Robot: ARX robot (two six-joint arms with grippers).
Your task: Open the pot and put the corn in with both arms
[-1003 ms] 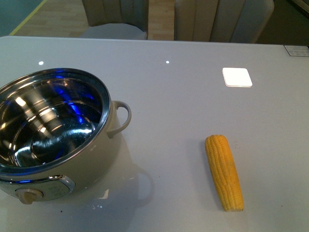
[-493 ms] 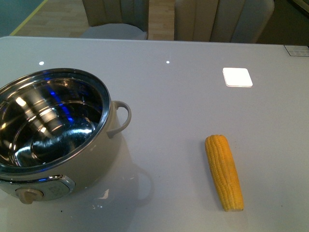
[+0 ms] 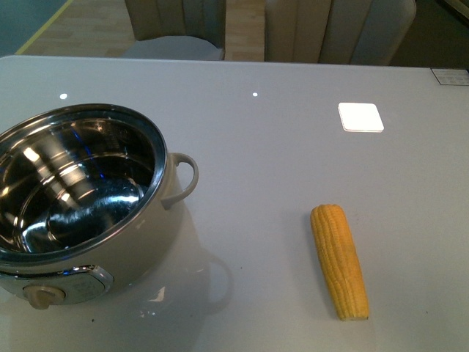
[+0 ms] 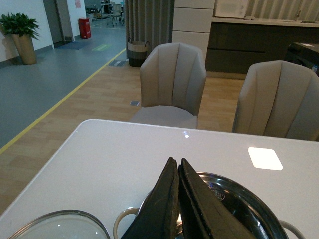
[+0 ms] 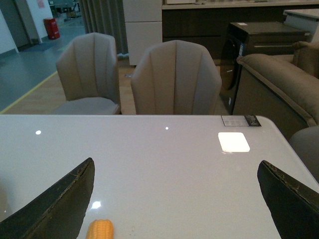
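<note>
The pot [image 3: 88, 220] stands open at the table's left in the front view, its shiny steel bowl bare inside and its loop handle [image 3: 183, 180] pointing right. The yellow corn [image 3: 339, 260] lies on the table to the pot's right, well apart from it. Neither arm shows in the front view. In the left wrist view my left gripper [image 4: 175, 160] is shut with nothing in it, above the pot's rim [image 4: 239, 191]. The glass lid [image 4: 60, 226] lies beside the pot. My right gripper [image 5: 175, 162] is wide open over the table, with the corn's end [image 5: 99, 230] near one finger [image 5: 60, 199].
Two beige chairs [image 3: 176, 26] stand beyond the table's far edge. A bright square reflection [image 3: 360, 116] lies on the tabletop at the back right. A small label [image 3: 449, 76] sits at the far right corner.
The blue reflection inside the pot's bowl has faded. The pot and the corn have not moved.
</note>
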